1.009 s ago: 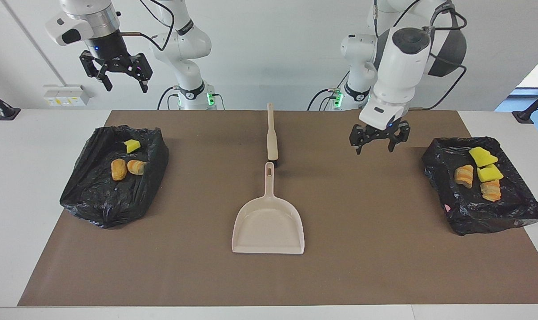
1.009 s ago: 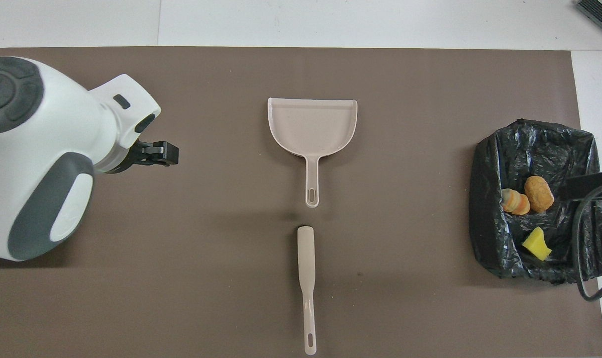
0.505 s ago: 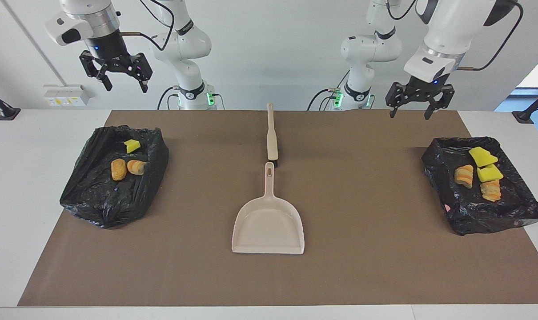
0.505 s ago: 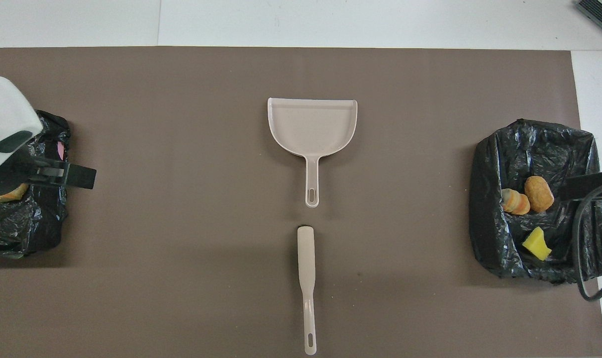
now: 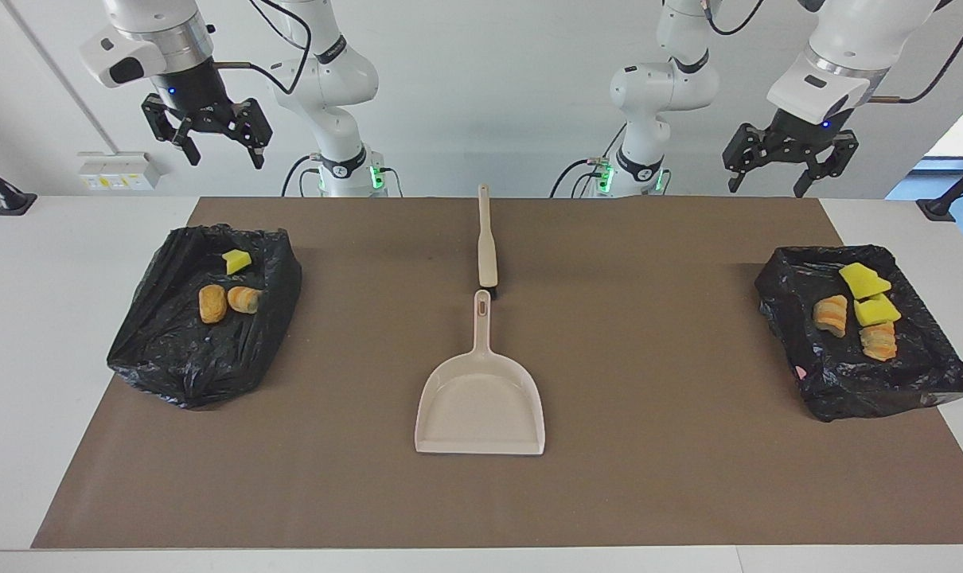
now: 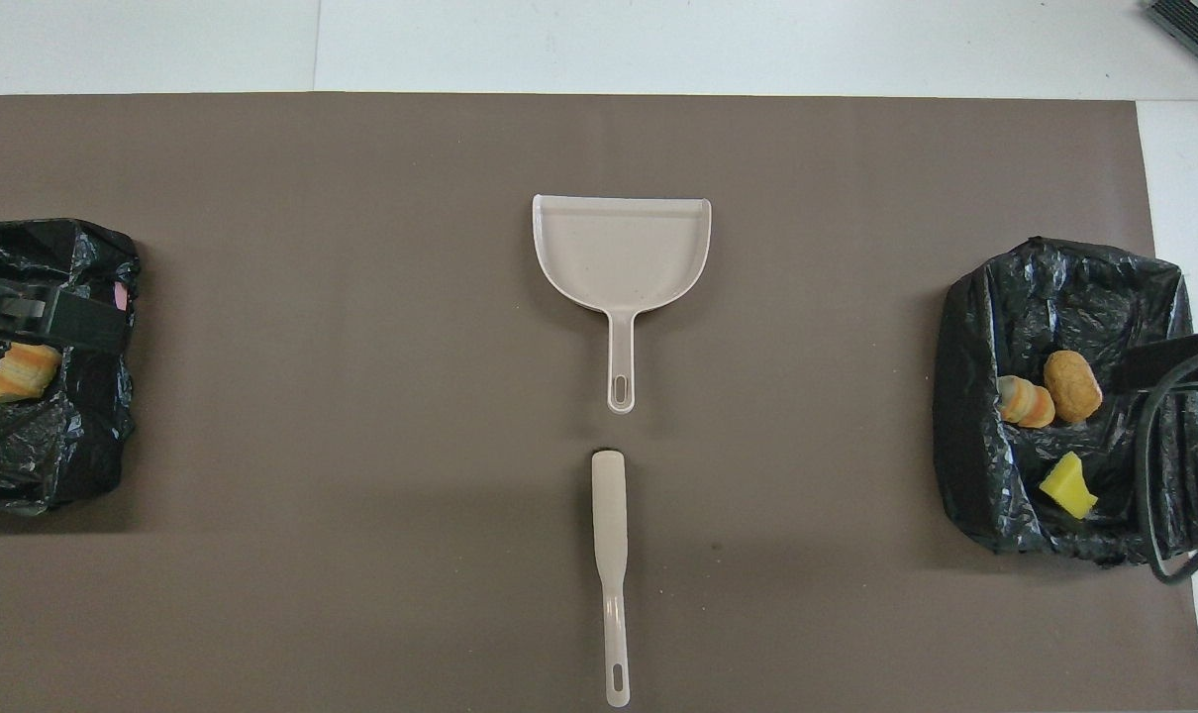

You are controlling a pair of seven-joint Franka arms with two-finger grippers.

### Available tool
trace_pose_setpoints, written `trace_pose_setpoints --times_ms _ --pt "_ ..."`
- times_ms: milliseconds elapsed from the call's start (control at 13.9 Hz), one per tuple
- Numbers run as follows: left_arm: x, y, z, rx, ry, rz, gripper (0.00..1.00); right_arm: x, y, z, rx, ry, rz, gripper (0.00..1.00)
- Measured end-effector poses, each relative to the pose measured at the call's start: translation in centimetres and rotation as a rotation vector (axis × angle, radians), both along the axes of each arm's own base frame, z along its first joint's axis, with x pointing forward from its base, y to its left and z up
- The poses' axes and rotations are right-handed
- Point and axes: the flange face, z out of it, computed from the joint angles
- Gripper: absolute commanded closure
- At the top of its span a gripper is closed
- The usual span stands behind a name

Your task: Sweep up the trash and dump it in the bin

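Observation:
The trash lies in two black bag-lined bins. The bin (image 5: 179,366) at the right arm's end holds a yellow chunk (image 5: 236,261) and two tan lumps (image 5: 212,303). The bin (image 5: 871,390) at the left arm's end holds two yellow chunks (image 5: 863,280) and two tan-orange lumps (image 5: 831,313). My left gripper (image 5: 768,187) is open and empty, high over the left arm's end bin. My right gripper (image 5: 223,157) is open and empty, high over the other bin.
A beige dustpan (image 5: 481,406) lies at the mat's middle with its handle toward the robots. A beige brush (image 5: 487,247) lies in line with it, nearer to the robots. The brown mat (image 5: 649,477) covers the table.
My left gripper has risen from mid-height over the mat and swung out to the left arm's end, above the bin there. The right arm has barely moved.

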Motion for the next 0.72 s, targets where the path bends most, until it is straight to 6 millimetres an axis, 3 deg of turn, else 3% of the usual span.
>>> trace_pose_setpoints --times_ms 361,721 --pt "-0.1 2.3 -0.4 -0.004 0.019 0.043 0.0 0.2 0.0 0.5 0.0 -0.013 0.0 0.0" --pt "-1.0 2.5 -0.7 -0.002 0.029 0.049 0.0 0.1 0.0 0.6 0.0 -0.016 0.0 0.0"
